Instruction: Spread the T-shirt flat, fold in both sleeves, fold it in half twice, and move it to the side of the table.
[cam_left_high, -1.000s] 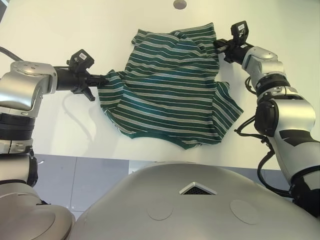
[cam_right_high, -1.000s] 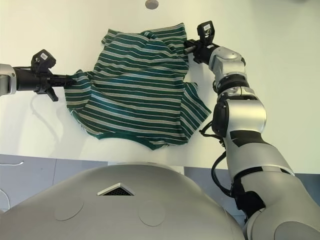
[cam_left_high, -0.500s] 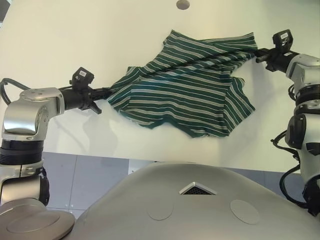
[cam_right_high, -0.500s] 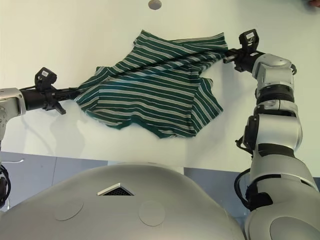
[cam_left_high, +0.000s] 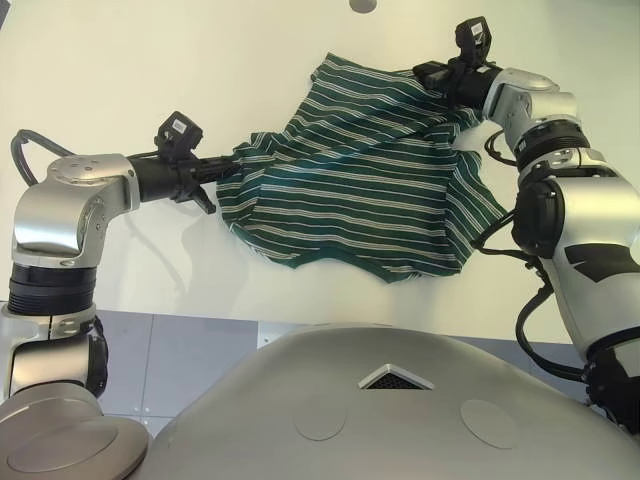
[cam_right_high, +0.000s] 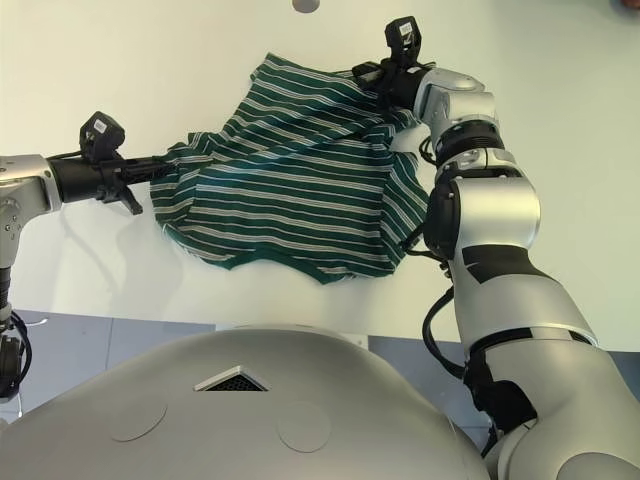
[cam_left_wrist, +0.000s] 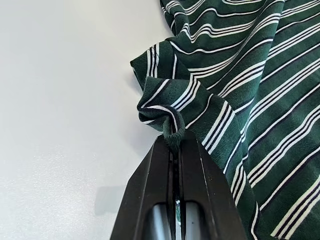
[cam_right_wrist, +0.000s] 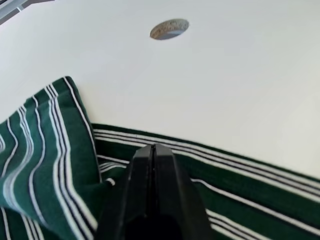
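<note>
The T-shirt (cam_left_high: 360, 190), dark green with thin white stripes, lies rumpled on the white table (cam_left_high: 150, 60), partly lifted between both arms. My left gripper (cam_left_high: 228, 168) is shut on a bunched edge at the shirt's left side; the left wrist view shows that fold (cam_left_wrist: 172, 132) pinched between the black fingers (cam_left_wrist: 150, 200). My right gripper (cam_left_high: 432, 75) is shut on the shirt's far right corner, and in the right wrist view its fingers (cam_right_wrist: 142, 180) rest closed over the striped cloth (cam_right_wrist: 45, 150). The shirt's collar droops toward the table's front edge.
A round grey grommet (cam_right_wrist: 169, 29) is set into the table beyond the shirt, seen also as a grommet (cam_left_high: 362, 5) at the far edge. Bare white tabletop extends left and right of the shirt. The table's front edge (cam_left_high: 200, 312) runs just below the shirt.
The shirt was pulled taut between both arms half a second ago; now my right gripper has swung back left toward the shirt and the cloth hangs slack and bunched again.
</note>
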